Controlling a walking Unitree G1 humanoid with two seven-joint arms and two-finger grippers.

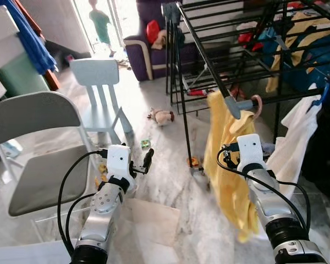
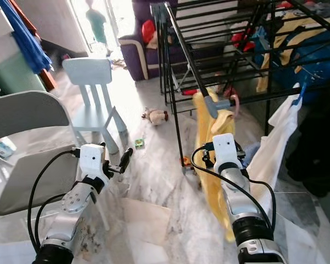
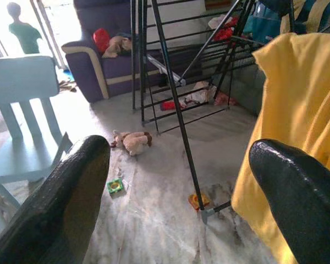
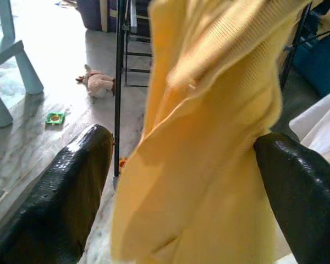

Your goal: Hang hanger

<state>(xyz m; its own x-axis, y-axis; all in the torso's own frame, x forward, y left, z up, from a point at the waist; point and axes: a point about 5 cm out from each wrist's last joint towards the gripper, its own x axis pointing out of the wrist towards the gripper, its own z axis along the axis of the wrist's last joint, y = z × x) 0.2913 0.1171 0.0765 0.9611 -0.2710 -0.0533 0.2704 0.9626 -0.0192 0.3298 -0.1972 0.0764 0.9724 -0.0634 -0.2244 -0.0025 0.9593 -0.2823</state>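
hanger [image 1: 257,104] above marble floor [image 1: 165,159]

Head stereo pair looks forward and down from above both arms, the two eyes sharing nearly one scene: drying rack [image 1: 225,66], yellow garment [image 1: 225,165], grey folding chair [image 1: 38,148], pale blue chair [image 2: 91,93], marble floor [image 1: 165,165]. Left wrist camera looks along the left gripper [image 3: 181,203], low and facing the rack's legs, sharing with the head views the plush toy [image 3: 131,142], purple sofa [image 3: 99,60] and the person [image 3: 22,33] at the bright doorway. Right wrist camera looks along the right gripper [image 4: 181,192], very close on the yellow garment, and also catches the toy and the rack leg [image 4: 119,88].
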